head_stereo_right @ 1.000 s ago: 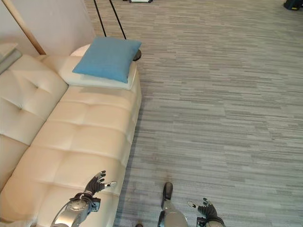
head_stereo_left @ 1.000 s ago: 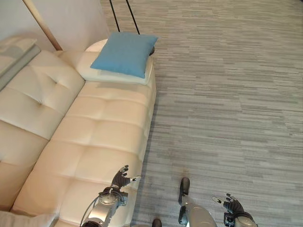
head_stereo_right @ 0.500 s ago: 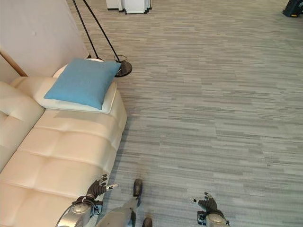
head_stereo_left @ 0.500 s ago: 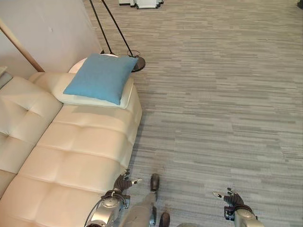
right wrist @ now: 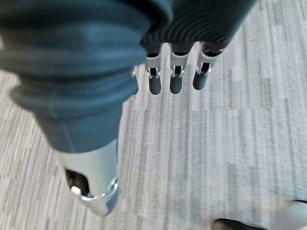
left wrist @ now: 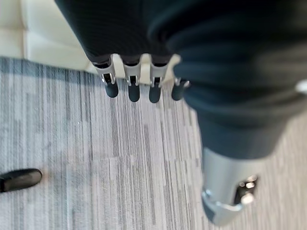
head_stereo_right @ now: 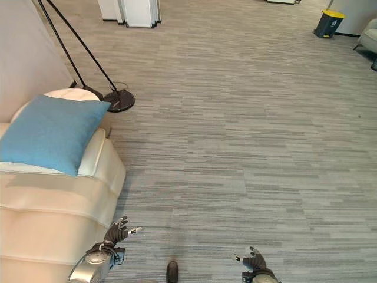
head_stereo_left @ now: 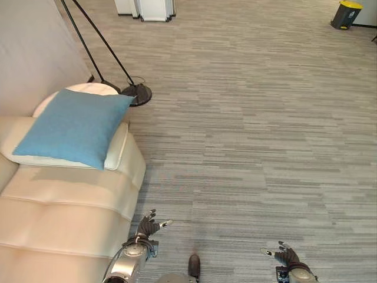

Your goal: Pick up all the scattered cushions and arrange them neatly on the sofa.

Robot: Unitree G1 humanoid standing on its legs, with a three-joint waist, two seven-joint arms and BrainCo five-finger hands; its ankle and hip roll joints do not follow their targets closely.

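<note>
At the far end of a cream sofa [head_stereo_left: 65, 200], a blue cushion [head_stereo_left: 70, 127] lies flat on the sofa's armrest. Beyond the sofa stretches a grey striped carpet floor [head_stereo_left: 253, 135], with the round base of a black floor lamp [head_stereo_left: 136, 93] just past the armrest and a dark bin with a yellow top [head_stereo_left: 342, 15] far off in a corner. No loose cushion shows on the visible floor.

Low in the head views, the left hand [head_stereo_left: 147, 225] hovers beside the sofa's front edge, and the right hand [head_stereo_left: 284, 256] hangs over the carpet, well apart from it. Both have relaxed, spread fingers and hold nothing; the wrist views show straight fingers over bare carpet.

The step in hand appears to be walking up to the blue cushion. The next move probably calls for turning left to face the blue cushion, before reaching down.
</note>
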